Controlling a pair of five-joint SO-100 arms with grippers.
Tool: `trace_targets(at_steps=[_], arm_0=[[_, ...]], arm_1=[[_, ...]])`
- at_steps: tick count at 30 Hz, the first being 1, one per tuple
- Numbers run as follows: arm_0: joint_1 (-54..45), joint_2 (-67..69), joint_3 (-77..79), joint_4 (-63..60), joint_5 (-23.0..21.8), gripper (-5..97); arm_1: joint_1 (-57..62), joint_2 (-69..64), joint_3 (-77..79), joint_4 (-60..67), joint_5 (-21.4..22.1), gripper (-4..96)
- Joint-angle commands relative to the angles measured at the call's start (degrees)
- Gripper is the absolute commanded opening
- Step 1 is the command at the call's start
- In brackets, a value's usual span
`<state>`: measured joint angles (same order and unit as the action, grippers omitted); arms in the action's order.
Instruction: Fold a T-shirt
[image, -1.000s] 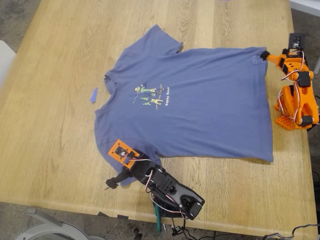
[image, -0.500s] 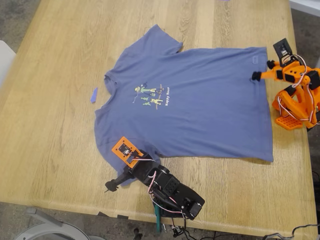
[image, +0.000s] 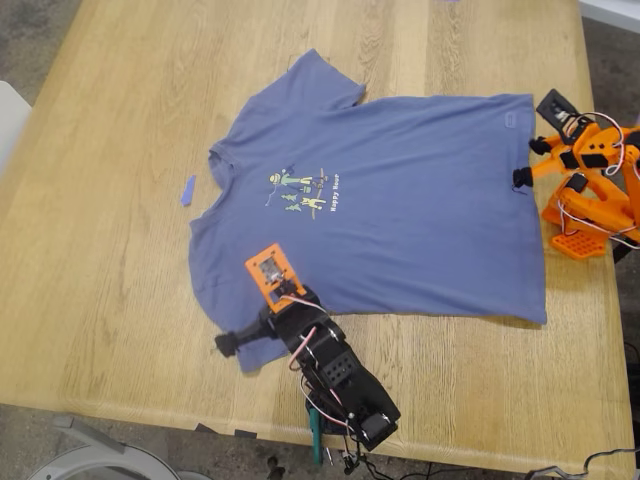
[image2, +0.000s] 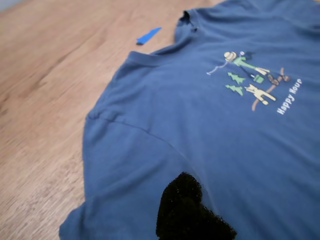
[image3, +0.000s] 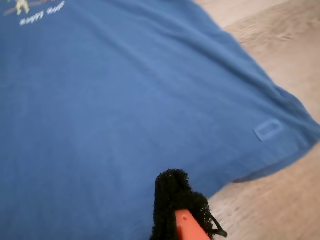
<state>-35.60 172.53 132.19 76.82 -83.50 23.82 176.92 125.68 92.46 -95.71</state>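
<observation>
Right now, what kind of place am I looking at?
Probably a hobby workshop or lab bench rather than a home laundry spot: a T-shirt lies flat on a big wooden table, with two small arms at its edges, loose wires trailing, and bare floor beyond.

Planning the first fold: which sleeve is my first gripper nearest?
The sleeve at the exterior view's bottom, beside my first gripper; the other sleeve lies at the table's far side.

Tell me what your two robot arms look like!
My first gripper sits on a black arm with a black foam-padded tip, an orange square camera board, and red, white and black wires. My second gripper sits on a bright orange plastic arm with black joints, a black fuzzy tip and loose wires too. Its base is an orange grid-patterned block.
</observation>
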Motion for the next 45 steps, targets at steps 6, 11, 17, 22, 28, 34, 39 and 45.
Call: trace_targets(at_steps=[6,11,17,22,28,34,39,45], arm_0=[[11.07,-9.84,-11.60,5.01,2.20,84],[13.10,-14.77,-13.80,3.60,3.60,84],[14.59,-21.27,-15.38,-3.43,4.83,84],[16.61,-27.77,-15.91,-12.74,5.10,84],[16.44,-34.98,-18.11,-18.90,5.27,84],[15.21,-38.14,-18.28,-22.68,5.89,84],[14.50,-40.78,-18.28,-27.33,6.15,84],[14.50,-45.44,-18.46,-34.19,6.59,84]], arm_1=[[-12.48,-10.02,-2.55,-6.42,0.00,41.5],[-18.28,-17.67,-4.39,-10.20,0.44,39.7],[-24.96,-28.48,-7.47,-16.08,1.49,37.0],[-28.83,-41.31,-12.30,-25.93,1.58,35.4],[-34.19,-53.26,-15.64,-34.63,4.48,34.2],[-35.24,-56.95,-14.41,-39.64,5.10,34.2],[-36.74,-60.29,-15.12,-44.47,5.62,33.9],[-36.56,-63.54,-15.38,-50.98,5.62,33.6]])
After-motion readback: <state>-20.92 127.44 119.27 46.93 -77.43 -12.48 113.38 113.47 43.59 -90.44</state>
